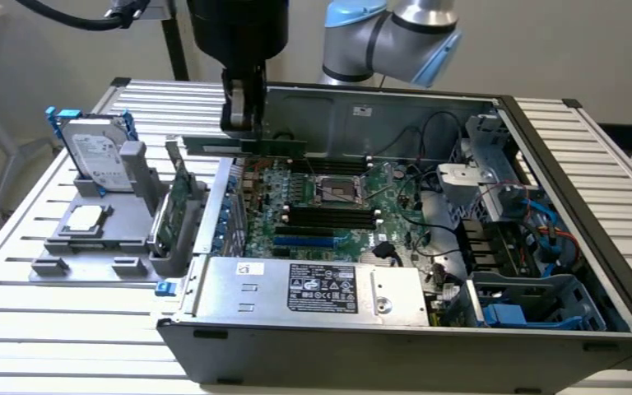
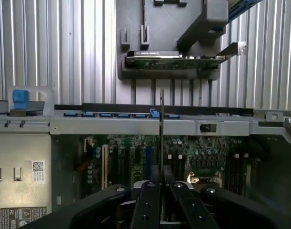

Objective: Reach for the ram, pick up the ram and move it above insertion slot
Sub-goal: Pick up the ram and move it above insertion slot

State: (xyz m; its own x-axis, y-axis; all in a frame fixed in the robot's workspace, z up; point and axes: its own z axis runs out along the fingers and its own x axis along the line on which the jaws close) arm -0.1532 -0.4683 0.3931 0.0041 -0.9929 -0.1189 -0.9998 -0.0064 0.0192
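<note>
Ram (image 1: 244, 146) pinched between fingers (image 2: 150, 198), raised over motherboard (image 1: 327, 206)

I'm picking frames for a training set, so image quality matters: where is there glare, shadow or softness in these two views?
Exterior view: even light, mild sheen on the slatted table; the computer case interior is shadowed; the gripper holding the ram is dark. Wrist view: bright streaks on the table slats, the motherboard dim and soft, the ram seen edge-on.
</note>
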